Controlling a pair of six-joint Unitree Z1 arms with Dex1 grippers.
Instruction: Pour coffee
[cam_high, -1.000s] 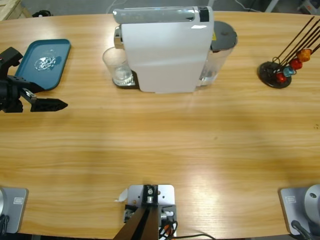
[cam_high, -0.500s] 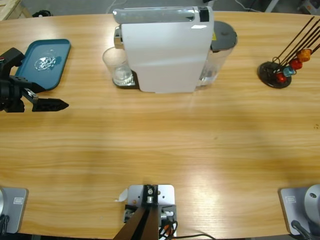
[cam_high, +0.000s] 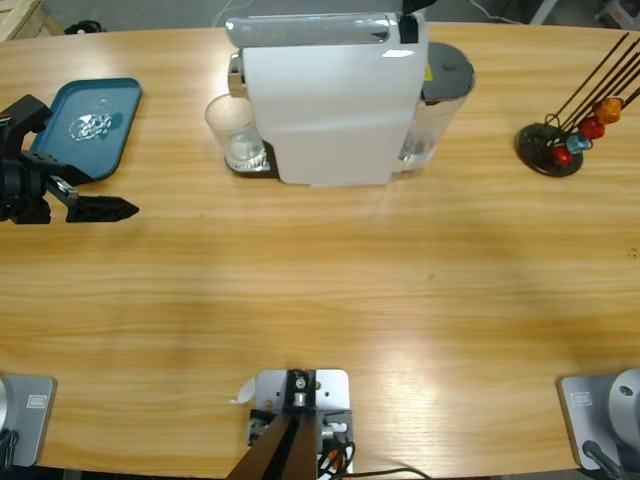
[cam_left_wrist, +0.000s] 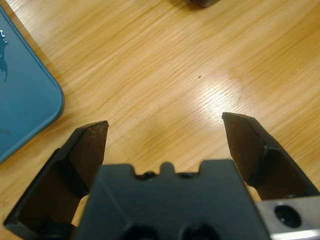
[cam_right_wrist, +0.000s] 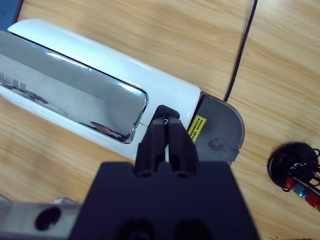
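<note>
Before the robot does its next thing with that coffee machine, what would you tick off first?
1. Glass under the spout: ok, it stands at the machine front.
2. Glass empty: cannot tell.
3. Right gripper shut and over the machine's top: ok.
4. Left gripper clear of the glass: ok, open over bare table beside the tray.
5. Water tank in place: ok; level cannot tell.
6. Capsule loaded: cannot tell.
</note>
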